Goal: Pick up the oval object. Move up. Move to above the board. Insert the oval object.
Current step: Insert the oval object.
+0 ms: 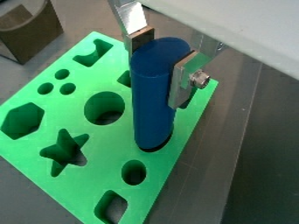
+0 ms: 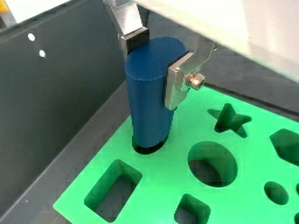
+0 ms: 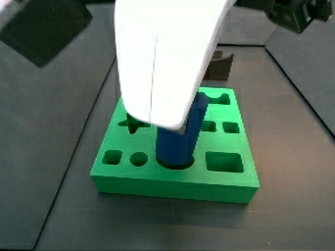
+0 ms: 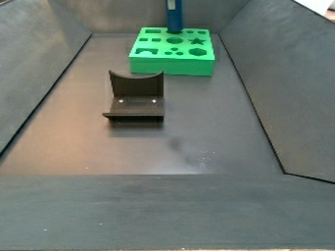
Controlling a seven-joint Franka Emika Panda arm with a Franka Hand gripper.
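Observation:
The oval object (image 1: 152, 101) is a smooth blue peg standing upright, and my gripper (image 1: 162, 61) is shut on its upper part, one silver finger on each side. Its lower end is just over a cut-out at the edge of the board (image 1: 30, 87), a thick green slab with star, hexagon, round and square holes. The other wrist view shows the same grip: gripper (image 2: 159, 63), peg (image 2: 149, 96), board (image 2: 163, 188). In a side view the arm's white body hides the peg's top (image 3: 174, 145) above the board (image 3: 170, 183). From afar, the peg (image 4: 173, 15) rises above the board's far edge (image 4: 170, 63).
The fixture (image 4: 135, 96), a dark L-shaped bracket, stands on the grey floor in front of the board. Grey sloping walls (image 4: 53, 69) enclose the floor on all sides; one wall (image 2: 52, 96) rises close beside the board.

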